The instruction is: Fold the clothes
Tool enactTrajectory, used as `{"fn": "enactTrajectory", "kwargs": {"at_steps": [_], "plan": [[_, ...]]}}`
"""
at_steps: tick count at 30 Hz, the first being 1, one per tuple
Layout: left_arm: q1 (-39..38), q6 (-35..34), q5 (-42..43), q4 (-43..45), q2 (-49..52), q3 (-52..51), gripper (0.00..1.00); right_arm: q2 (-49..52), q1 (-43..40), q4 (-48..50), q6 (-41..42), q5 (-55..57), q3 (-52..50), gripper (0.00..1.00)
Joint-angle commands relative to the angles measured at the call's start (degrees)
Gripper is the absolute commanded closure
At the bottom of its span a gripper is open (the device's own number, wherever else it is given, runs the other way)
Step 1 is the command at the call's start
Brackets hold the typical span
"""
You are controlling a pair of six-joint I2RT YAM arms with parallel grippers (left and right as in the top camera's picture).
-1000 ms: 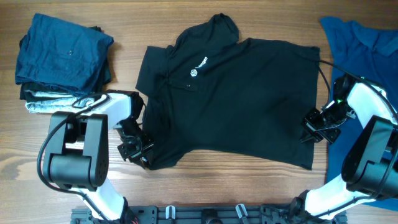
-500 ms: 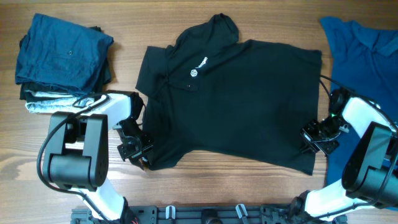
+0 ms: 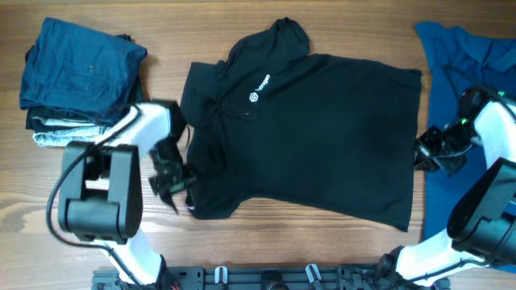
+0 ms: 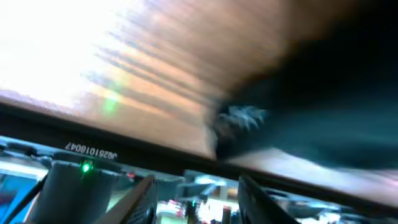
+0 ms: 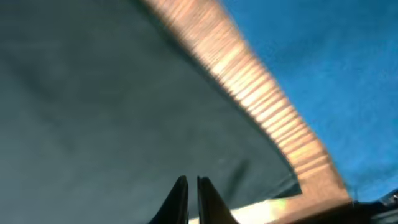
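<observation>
The black collared shirt (image 3: 314,137) lies spread flat, face up, in the middle of the table, its white logo (image 3: 258,87) near the collar. My left gripper (image 3: 168,176) hovers just off the shirt's lower left hem, open, nothing between its fingers (image 4: 148,198). The left wrist view is blurred and shows a dark shirt corner (image 4: 239,127) on the wood. My right gripper (image 3: 426,155) sits at the shirt's right edge, shut; in its wrist view the fingertips (image 5: 181,186) point over flat black fabric (image 5: 93,112). A bright blue shirt (image 3: 472,56) lies at the far right.
A stack of folded dark blue and grey clothes (image 3: 81,72) sits at the back left. A strip of bare wood (image 5: 261,99) separates the black shirt from the blue one (image 5: 323,62). A black rail (image 3: 282,278) runs along the front edge.
My left gripper has let go of the lower left hem, opened and moved up. My right gripper moved right and back, and the shirt's right edge shifted slightly right.
</observation>
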Motion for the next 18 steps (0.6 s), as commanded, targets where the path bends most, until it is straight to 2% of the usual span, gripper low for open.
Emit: {"fn": "enactTrajectory", "kwargs": {"at_steps": [1,3,4,5,6,10,11,14,17,18], "plan": [[-0.28,0.55,-0.63,-5.57,-5.25,19.15,0.51,0.26,0.02,-2.14,-6.19,-6.14,7.96,0.90],[-0.66,2.56,-0.70,-5.25,-5.38,32.57,0.47,0.26,0.70,-2.03,-9.86,-8.76,10.60,0.83],[-1.09,4.72,-0.66,-1.20,-5.35,38.71,0.52,0.26,1.66,-2.08,-11.50,-8.57,12.44,0.80],[-1.77,7.39,-0.72,3.32,-5.27,43.80,0.79,0.26,2.95,-2.12,-12.11,-8.28,14.67,0.77],[-2.51,7.87,-0.72,6.80,-5.01,47.25,0.92,0.26,4.24,-1.99,-12.11,-8.13,16.87,0.72],[-4.02,7.80,-0.70,17.38,-1.11,57.02,0.90,0.39,8.98,-1.99,-12.07,-5.22,26.08,0.73],[-4.02,7.78,-0.68,17.77,1.01,59.39,0.91,0.39,9.99,-1.95,-12.07,-4.17,27.74,0.73],[-4.37,7.85,0.52,20.17,12.50,68.59,0.93,0.39,11.82,1.20,-11.89,-1.62,30.51,0.73],[-6.62,10.71,1.79,29.59,19.76,69.57,0.96,1.33,11.85,5.27,-11.93,-1.62,30.49,0.74],[-8.52,14.53,1.73,35.82,23.34,69.57,0.92,2.29,11.85,7.58,-12.02,-1.62,30.36,0.74]]}}
